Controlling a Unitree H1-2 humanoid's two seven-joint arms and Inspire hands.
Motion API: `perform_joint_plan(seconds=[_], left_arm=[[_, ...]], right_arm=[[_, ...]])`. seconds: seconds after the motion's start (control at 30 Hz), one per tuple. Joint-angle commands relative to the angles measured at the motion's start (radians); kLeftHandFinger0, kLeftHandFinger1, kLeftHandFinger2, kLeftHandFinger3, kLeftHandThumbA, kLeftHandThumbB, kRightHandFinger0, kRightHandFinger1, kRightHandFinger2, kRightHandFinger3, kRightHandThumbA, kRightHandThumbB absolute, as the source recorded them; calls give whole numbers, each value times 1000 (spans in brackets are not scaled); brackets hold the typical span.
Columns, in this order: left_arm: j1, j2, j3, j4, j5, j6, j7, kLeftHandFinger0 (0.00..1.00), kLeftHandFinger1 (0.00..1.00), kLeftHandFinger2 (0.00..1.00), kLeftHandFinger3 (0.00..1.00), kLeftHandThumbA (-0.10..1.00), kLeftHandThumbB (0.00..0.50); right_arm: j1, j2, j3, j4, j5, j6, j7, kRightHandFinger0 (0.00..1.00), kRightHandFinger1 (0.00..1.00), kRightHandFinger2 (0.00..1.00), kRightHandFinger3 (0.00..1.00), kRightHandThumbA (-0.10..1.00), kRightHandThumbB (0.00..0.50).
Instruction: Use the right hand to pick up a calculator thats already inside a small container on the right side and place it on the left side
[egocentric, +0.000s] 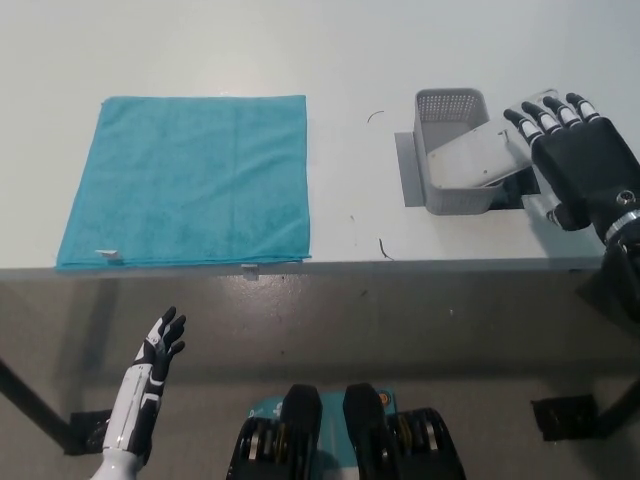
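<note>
A small grey perforated container (445, 110) stands on the white table at the right. A pale grey calculator (470, 160) leans in it, its upper end sticking out over the container's right rim. My black right hand (575, 160) is open just right of the container, palm down, fingers spread. Its fingertips (528, 116) lie over the calculator's raised end; I cannot tell whether they touch it. My white left hand (155, 365) rests open at the lower left, below the table's front edge.
A teal cloth (190, 180) lies flat on the left half of the table (350, 60). The table's front edge runs across the picture at about mid-height. Small dark marks dot the surface between cloth and container.
</note>
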Motion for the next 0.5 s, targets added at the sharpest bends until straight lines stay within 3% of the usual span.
perform_joint_plan(seconds=[0.0, 0.47], left_arm=[[4, 16, 6, -20, 11, -40, 1, 1000, 1000, 1000, 1000, 1000, 0], [15, 16, 6, -19, 0, -42, -4, 1000, 1000, 1000, 1000, 1000, 0]], right_arm=[[-77, -1, 2, 0, -4, 32, 31, 1000, 1000, 1000, 1000, 1000, 393], [-168, 30, 51, 146, -15, 28, 10, 1000, 1000, 1000, 1000, 1000, 399]])
